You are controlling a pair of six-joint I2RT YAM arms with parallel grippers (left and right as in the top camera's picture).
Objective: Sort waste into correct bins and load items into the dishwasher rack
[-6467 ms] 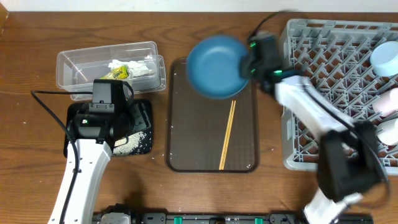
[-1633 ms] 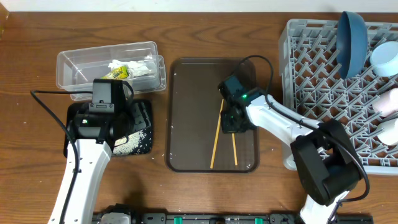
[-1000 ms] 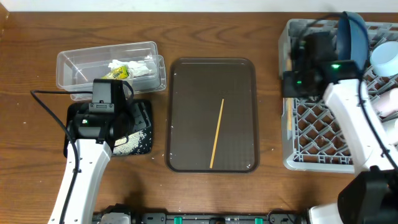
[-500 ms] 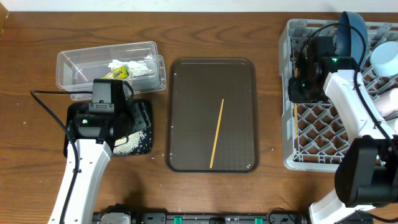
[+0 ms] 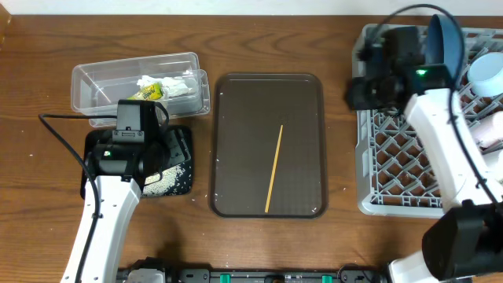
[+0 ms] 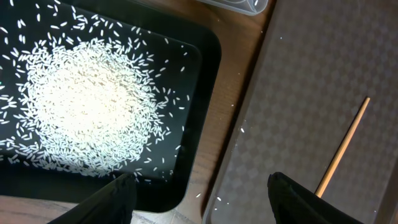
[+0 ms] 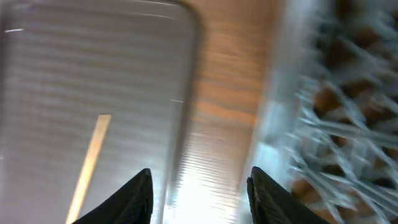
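Observation:
One wooden chopstick [image 5: 274, 168] lies on the brown serving tray [image 5: 236, 118]; it also shows in the left wrist view [image 6: 342, 146] and, blurred, in the right wrist view [image 7: 90, 155]. The grey dishwasher rack [image 5: 409, 181] holds the dark-blue plate [image 5: 444, 39] on edge, a pale round vessel [image 5: 487, 72] and the pink cup [image 5: 493, 130]. My right gripper [image 5: 357, 94] [image 7: 199, 199] is open and empty over the rack's left edge [image 7: 329, 124]. My left gripper [image 5: 134, 153] [image 6: 202, 199] is open and empty above the black tray [image 5: 182, 145] [image 6: 199, 74] with white rice [image 5: 163, 181] [image 6: 87, 118].
The clear tub [image 5: 94, 79] at the back left holds the yellow-green wrapper [image 5: 148, 93] and white tissue [image 5: 169, 82]. A few loose rice grains lie between the black tray and the brown tray [image 6: 311, 74].
The right arm stood the blue plate in the rack, then took one of two chopsticks from the brown tray to the rack. It now moves fast, empty, over the rack's left edge. Left arm unmoved.

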